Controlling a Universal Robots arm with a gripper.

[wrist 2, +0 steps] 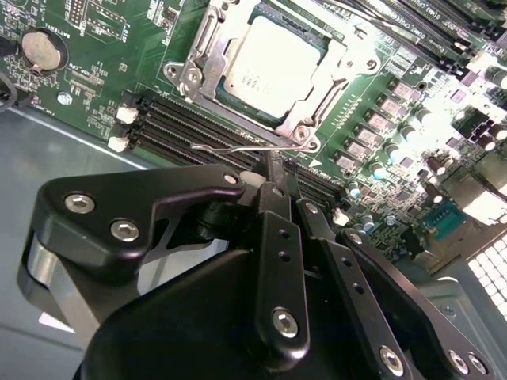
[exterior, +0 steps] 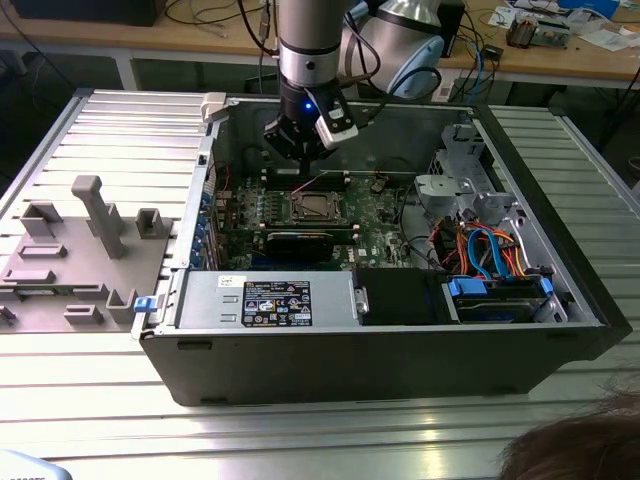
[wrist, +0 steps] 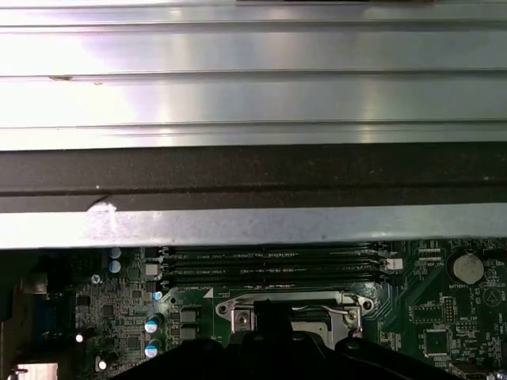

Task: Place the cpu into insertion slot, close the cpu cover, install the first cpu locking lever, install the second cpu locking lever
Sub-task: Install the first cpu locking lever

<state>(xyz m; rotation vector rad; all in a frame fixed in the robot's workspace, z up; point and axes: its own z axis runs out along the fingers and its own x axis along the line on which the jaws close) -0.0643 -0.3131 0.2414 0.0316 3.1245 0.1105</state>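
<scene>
CPU [wrist 2: 265, 67], as we read the second wrist view, already sits flat in the insertion slot [wrist 2: 207, 59] with the cpu cover [wrist 2: 337, 67] lying closed around it, its dull silver top showing through the frame's window. Just beside the socket's near edge, a thin wire locking lever [wrist 2: 230, 147] slants up from the frame's corner, out over the memory slots. Our pincer [wrist 2: 273, 186] hangs close over that lever, its black fingers [wrist 2: 277, 237] drawn nearly together with nothing we can see between them; whether a tip touches the wire we cannot tell. In the exterior view the pincer [exterior: 300, 150] hovers above the socket [exterior: 318, 207] inside the open computer case [exterior: 400, 350], which rests on the ribbed metal bench [exterior: 120, 120]. Our worry is the lever: it is thin and springy, so a tip pressing off-centre could slip off it and strike the memory slots or the green motherboard [wrist 2: 95, 79], or the wire could spring back unhooked and leave the cover unclamped.
</scene>
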